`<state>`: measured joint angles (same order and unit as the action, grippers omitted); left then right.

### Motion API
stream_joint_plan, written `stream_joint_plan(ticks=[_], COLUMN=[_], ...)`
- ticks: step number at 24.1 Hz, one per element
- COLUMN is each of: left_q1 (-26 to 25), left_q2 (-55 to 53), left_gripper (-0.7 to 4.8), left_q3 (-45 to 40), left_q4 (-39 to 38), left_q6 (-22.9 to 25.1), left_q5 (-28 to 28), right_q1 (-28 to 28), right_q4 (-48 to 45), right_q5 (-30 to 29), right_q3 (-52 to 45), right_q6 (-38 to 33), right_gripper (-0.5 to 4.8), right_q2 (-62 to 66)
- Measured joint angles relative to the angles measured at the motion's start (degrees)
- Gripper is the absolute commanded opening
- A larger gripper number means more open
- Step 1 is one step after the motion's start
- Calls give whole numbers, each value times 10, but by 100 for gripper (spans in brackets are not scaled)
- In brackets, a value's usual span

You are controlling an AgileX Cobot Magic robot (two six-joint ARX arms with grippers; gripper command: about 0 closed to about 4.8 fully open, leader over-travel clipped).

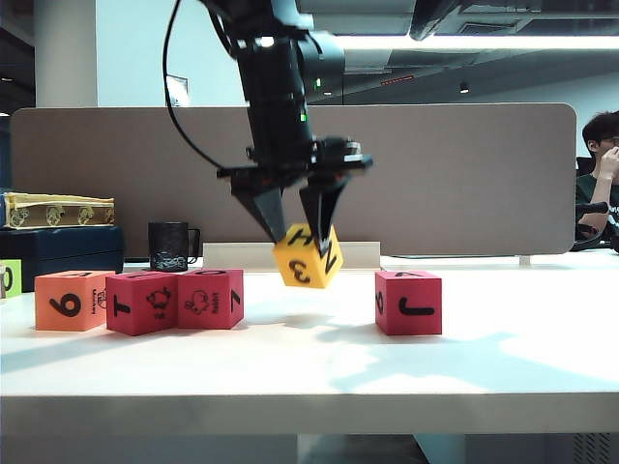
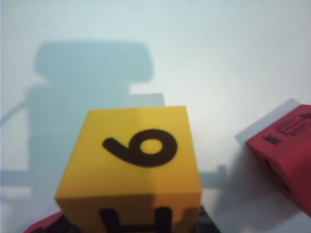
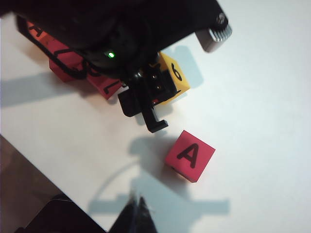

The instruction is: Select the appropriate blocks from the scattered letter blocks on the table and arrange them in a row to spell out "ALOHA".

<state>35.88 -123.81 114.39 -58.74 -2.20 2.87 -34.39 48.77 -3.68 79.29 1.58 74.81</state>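
1. White desk top, smooth with a thick front edge: the table (image 1: 503, 358) runs back to a grey partition (image 1: 464, 174). A dark mug (image 1: 170, 246) stands near that rear edge.
2. In the exterior view I see the left gripper (image 1: 298, 224) pinching the yellow block (image 1: 307, 256) by its upper part. The cube hangs tilted, clear of the table, with a 3 facing me.
3. Left wrist view adds what the exterior hides: that block's (image 2: 131, 165) far face carries a 6 or 9, and an H sits on the near one. Matte, square-edged.
4. Exterior row at left: orange block (image 1: 73, 300), then two magenta blocks (image 1: 141, 302) (image 1: 210, 298), touching side by side.
5. Lone magenta block (image 1: 407, 302) stands apart on the right. Only the right wrist view shows its (image 3: 190, 155) top letter, A.
6. Right gripper (image 3: 137, 213) shows closed and empty, high over the table's near side.
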Motion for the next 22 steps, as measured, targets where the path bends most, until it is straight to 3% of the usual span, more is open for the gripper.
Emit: stream_joint_plan(ticks=[12,22], left_q1=[0,0], left_q2=[9,8], left_gripper=[233,233], left_q3=[1,0], left_q4=[-121,-131], left_q6=[0,0], left_q5=[-4,-27], right_q1=[0,0], right_q4=[0,0], right_q5=[0,-2], right_q3=[0,0], right_q6=[0,0], right_gripper=[-5,-5], right_q2=[0,0])
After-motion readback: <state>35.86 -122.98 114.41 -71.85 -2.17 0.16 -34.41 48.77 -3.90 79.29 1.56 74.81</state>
